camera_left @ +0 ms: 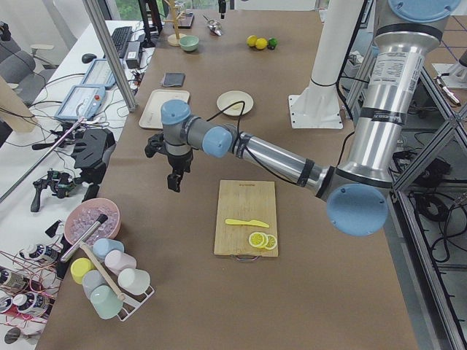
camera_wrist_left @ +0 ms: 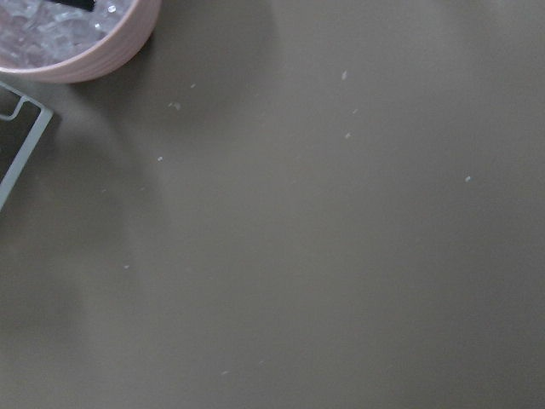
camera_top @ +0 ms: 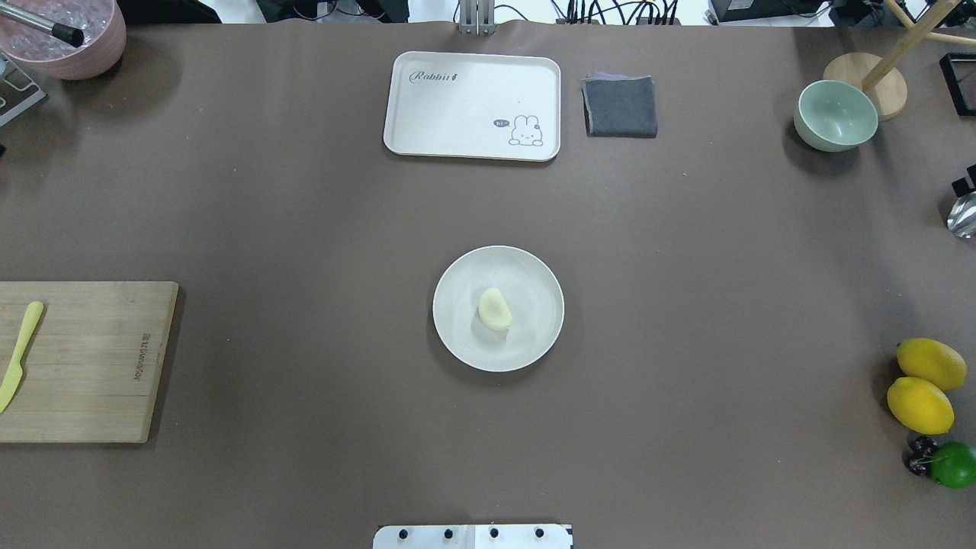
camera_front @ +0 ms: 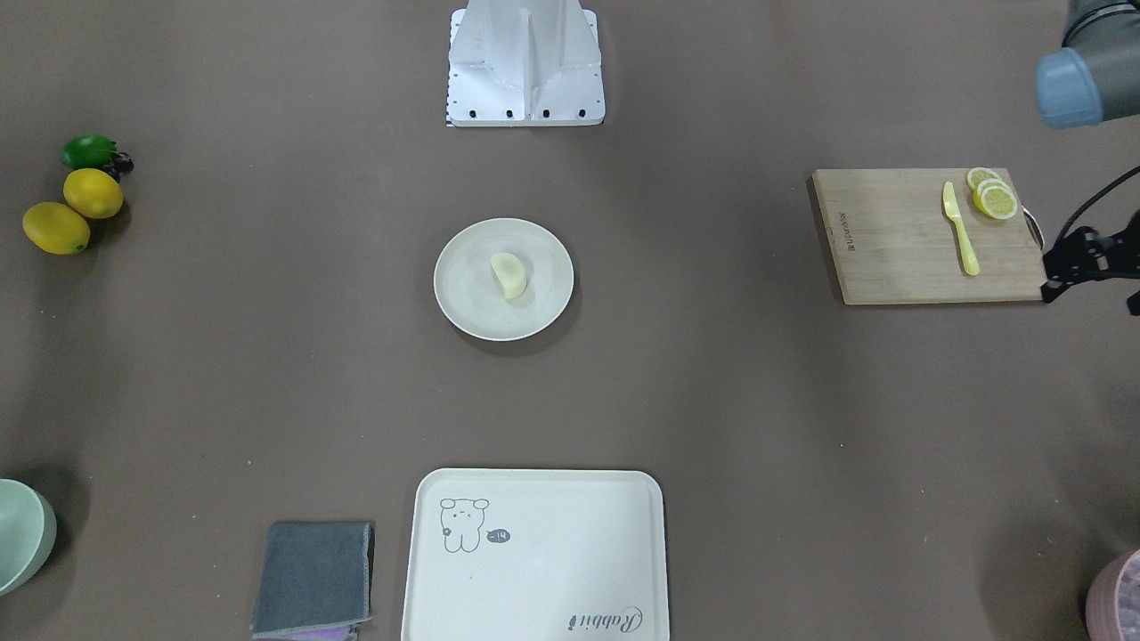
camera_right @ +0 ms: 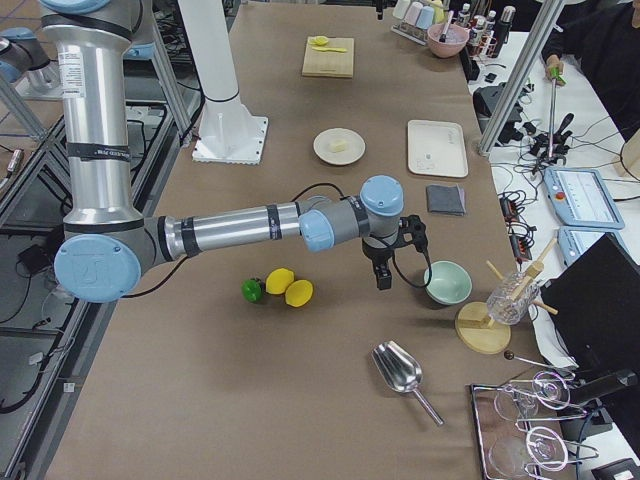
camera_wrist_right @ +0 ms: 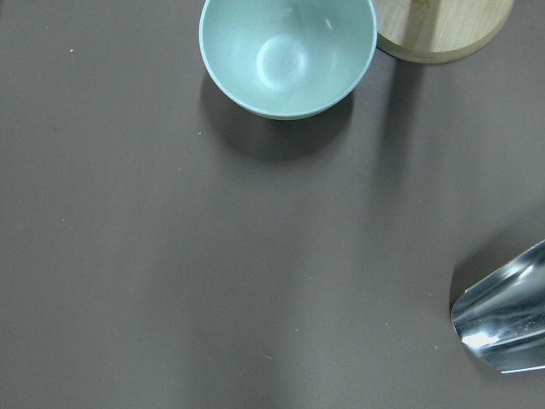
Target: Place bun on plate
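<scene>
The pale cream bun (camera_top: pixel 494 309) lies near the middle of the round off-white plate (camera_top: pixel 534 339), which sits at the table's centre; the front view shows the bun (camera_front: pixel 509 275) and the plate (camera_front: pixel 459 298) the same way. Nothing touches the bun. My left gripper (camera_left: pixel 174 182) hangs fingers down over bare table beyond the cutting board, far from the plate. My right gripper (camera_right: pixel 383 276) hangs beside the green bowl, also far from it. Both grippers are wide open.
A cutting board (camera_top: pixel 91 366) with a yellow knife (camera_front: pixel 960 228) and lemon slices (camera_front: pixel 993 196) lies on my left. A cream tray (camera_top: pixel 473 107), grey cloth (camera_top: pixel 621 107), green bowl (camera_top: pixel 835 116), lemons (camera_top: pixel 920 404), metal scoop (camera_wrist_right: pixel 507 328) and pink ice bowl (camera_top: pixel 65 34) ring the table.
</scene>
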